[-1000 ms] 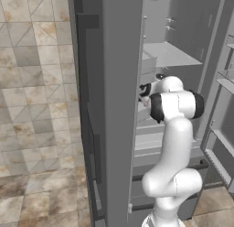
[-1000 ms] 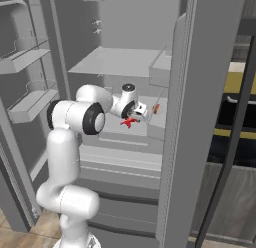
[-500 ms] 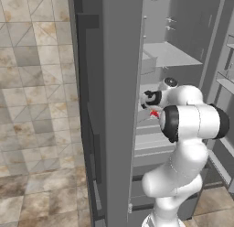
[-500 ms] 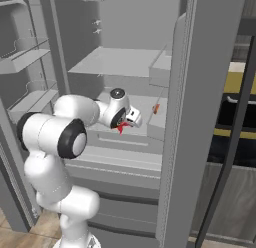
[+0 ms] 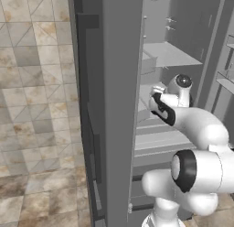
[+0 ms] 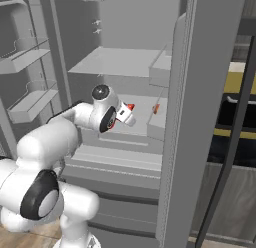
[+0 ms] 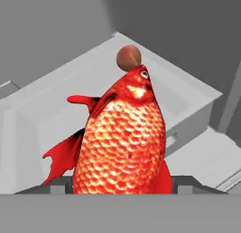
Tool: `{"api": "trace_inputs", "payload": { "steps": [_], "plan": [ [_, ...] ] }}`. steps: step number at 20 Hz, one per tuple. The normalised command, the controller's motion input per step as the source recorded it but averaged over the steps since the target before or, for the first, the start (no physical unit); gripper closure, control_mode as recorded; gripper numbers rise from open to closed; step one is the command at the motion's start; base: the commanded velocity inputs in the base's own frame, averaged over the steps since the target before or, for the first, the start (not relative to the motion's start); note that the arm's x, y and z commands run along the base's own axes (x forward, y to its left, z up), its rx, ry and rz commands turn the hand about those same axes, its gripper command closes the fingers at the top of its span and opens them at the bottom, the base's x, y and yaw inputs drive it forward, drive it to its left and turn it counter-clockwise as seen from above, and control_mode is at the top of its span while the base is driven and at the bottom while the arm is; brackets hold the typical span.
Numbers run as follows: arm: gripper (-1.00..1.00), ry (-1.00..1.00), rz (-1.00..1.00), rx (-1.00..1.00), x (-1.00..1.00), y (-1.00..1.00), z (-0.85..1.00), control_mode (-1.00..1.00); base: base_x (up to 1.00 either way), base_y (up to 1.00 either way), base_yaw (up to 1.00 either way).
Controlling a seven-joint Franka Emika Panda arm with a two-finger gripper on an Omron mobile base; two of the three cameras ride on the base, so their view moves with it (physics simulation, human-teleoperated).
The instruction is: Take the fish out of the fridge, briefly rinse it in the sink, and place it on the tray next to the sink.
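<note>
- Judging from the hand view, the fish (image 7: 120, 138) is held upright between the jaws of the gripper (image 7: 121, 182), head pointing away from the camera; the jaws are taken to be clamped on it, though the finger tips are mostly covered by its body.
- From the right base view, the gripper (image 6: 125, 113) is seen inside the open fridge (image 6: 175, 117), above a middle shelf, with a small patch of red from the fish (image 6: 130, 107) showing at its tip.
- First step is judged as under way: the fish is grasped and appears lifted off the shelf, but it has not yet been brought out of the fridge.
- Left to be done: carrying the fish out, rinsing it in the sink, and setting it on the tray beside the sink.
- Counted: one fish; one gripper; one fridge with its doors open.
- One small brown round object (image 7: 128, 57) is seen just beyond the fish's head in the hand view; what it is cannot be told.
- One small orange-red item (image 6: 156, 109) is seen on the shelf near the gripper in the right base view, apart from the fish.
</note>
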Motion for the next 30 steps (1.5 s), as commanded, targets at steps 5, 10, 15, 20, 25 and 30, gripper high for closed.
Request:
{"api": "trace_inputs", "payload": {
  "steps": [5,10,15,20,25,30],
  "plan": [
    [1.0,-0.02,-0.26,0.13,-0.98,0.01,1.0,-1.0,0.0,0.0,0.0],
    [1.0,0.0,-0.29,0.13,-1.0,0.01,0.77,-1.0,0.0,0.0,0.0],
    [1.0,-0.02,-0.27,0.17,-1.0,0.0,0.53,-1.0,0.0,0.0,0.0],
    [1.0,-0.02,-0.22,0.17,-1.0,0.03,0.43,-1.0,0.0,0.0,0.0],
    [1.0,-0.01,-0.11,0.05,-0.4,0.08,0.12,1.0,-0.6,0.13,-0.27],
    [1.0,0.0,0.0,0.0,0.0,0.0,0.0,1.0,-1.0,0.3,-0.71]
  ]
}}
